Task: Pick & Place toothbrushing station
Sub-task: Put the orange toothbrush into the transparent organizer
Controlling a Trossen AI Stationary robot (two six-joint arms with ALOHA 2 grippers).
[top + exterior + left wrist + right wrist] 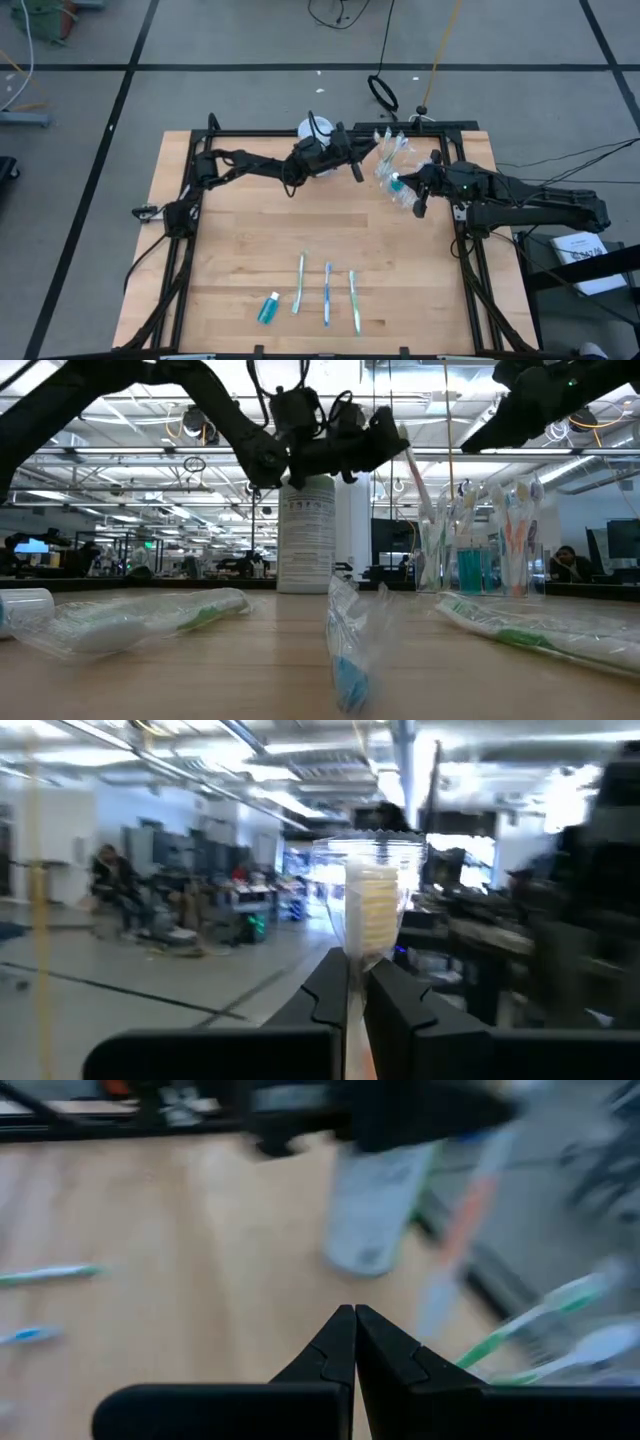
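the clear cup point(397, 172) full of toothbrushes sits at the far right of the desk point(240, 250), almost on the frame rail. everything below is placed relative to that cup.

right beside it, in the air on the white canister's side, the left end effector point(356, 166) is clenched on a slim toothbrush point(415, 475). the low view shows the brush slanting down toward the cup mouth, its tip close to the brushes already standing in there. the left wrist view has the fingers point(330, 992) pinched nearly together on something thin.

on the cup's other side, just beside it, the right end effector point(354, 1342) hangs clenched and empty.

the white canister point(314, 131) stands near the cup along the same far edge, with the left arm reaching across it. well away from the cup, toward the near edge, three wrapped toothbrushes point(326, 292) and a teal toothpaste tube point(268, 308) lie on the wood.

what i'd worry about: the cup is light, crowded and right at the rail. if the brush goes in at that slant it could catch on the others and tip the whole thing, or push it off the edge. the two arms are also close to each other here, so there's little room to swing. the middle of the desk has plenty of open room.
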